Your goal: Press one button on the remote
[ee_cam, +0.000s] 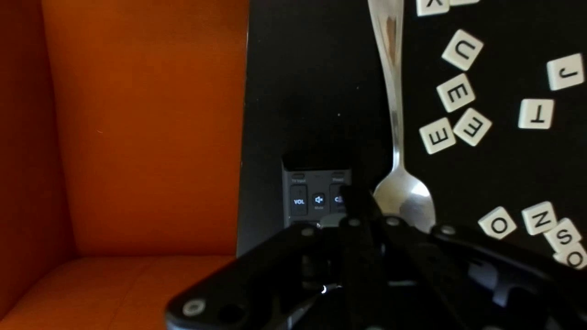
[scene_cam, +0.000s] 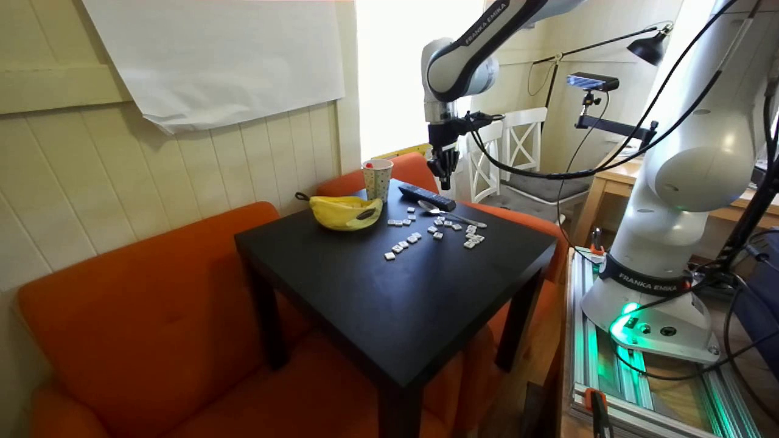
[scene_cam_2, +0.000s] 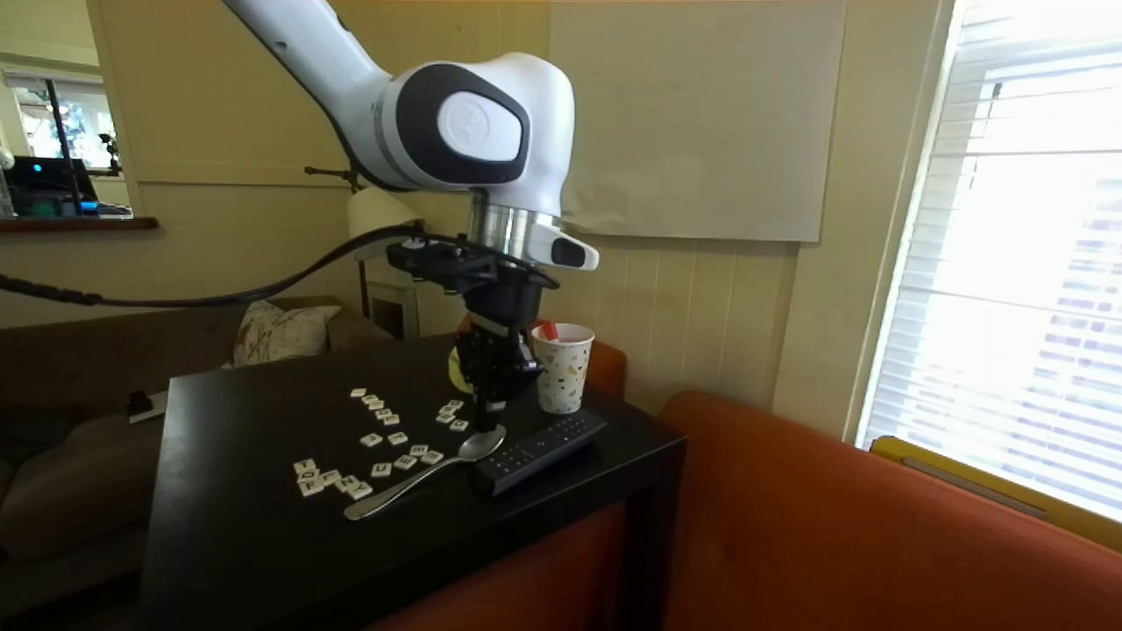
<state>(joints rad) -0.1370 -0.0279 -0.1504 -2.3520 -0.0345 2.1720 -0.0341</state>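
Observation:
The black remote [scene_cam: 426,197] lies flat near the table edge in both exterior views, its button face up [scene_cam_2: 545,450]. In the wrist view one end of the remote [ee_cam: 306,183] shows, with a VOL key and a mute key; the rest is hidden under the gripper. My gripper [scene_cam_2: 487,419] points down above the table, over the spoon's bowl and beside the remote in an exterior view. In the wrist view the fingers [ee_cam: 360,199] are together, with nothing between them, and overlap the remote's edge on the spoon side. The gripper [scene_cam: 446,181] appears apart from the remote.
A silver spoon [ee_cam: 406,197] lies beside the remote. Several white letter tiles [scene_cam_2: 381,471] are scattered on the black table [scene_cam: 341,286]. A speckled paper cup [scene_cam_2: 563,372] stands near the remote's far end. A yellow banana-shaped pouch [scene_cam: 345,213] lies beside the cup. Orange seats [ee_cam: 146,114] border the table.

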